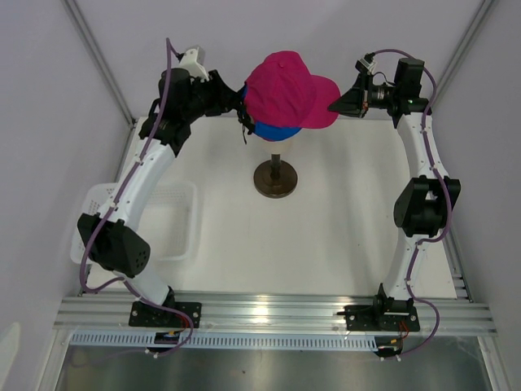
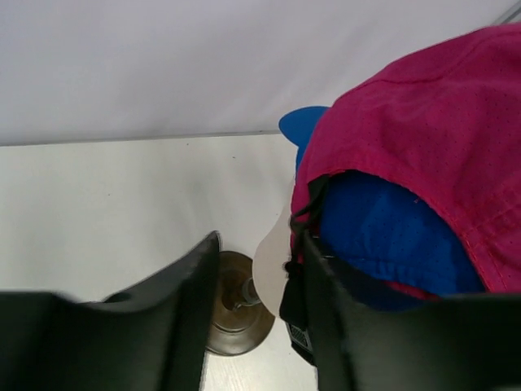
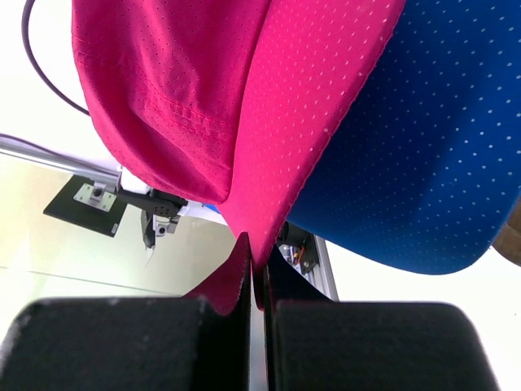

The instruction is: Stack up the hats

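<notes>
Pink cap (image 1: 285, 85) sits over the blue cap (image 1: 273, 132), twelve o'clock on the white table (image 1: 342, 220) — right gripper (image 1: 335, 104) pinching its brim (image 1: 321, 110), left gripper (image 1: 238, 99) spread at the back strap (image 2: 303, 213). Dark round stand (image 1: 275, 179) beneath; white basket (image 1: 175, 213) at nine o'clock — pale walls (image 1: 49, 65) close around.

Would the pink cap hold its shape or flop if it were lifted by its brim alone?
The pink cap has a brim keeping a smooth curve where pinched: probably stiff. Its crown is creased fabric, likely to sag and light.
</notes>
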You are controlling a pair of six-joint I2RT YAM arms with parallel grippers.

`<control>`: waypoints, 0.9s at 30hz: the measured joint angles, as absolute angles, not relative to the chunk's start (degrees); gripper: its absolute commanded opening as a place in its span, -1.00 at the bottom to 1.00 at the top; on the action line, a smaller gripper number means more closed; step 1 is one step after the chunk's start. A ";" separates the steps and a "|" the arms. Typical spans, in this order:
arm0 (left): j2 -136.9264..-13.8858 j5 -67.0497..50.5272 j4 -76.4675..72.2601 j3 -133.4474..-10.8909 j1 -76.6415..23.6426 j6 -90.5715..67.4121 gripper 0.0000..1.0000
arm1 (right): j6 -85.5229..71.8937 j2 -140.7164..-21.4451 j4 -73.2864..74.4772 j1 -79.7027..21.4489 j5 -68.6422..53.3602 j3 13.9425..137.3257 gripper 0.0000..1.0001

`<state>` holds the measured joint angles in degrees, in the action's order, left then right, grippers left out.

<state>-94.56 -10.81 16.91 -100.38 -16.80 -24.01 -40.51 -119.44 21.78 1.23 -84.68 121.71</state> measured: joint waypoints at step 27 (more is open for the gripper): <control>-89.23 -1.93 18.17 -104.25 -25.06 -12.12 -0.99 | -55.51 -119.46 6.07 1.17 -84.07 122.41 -1.00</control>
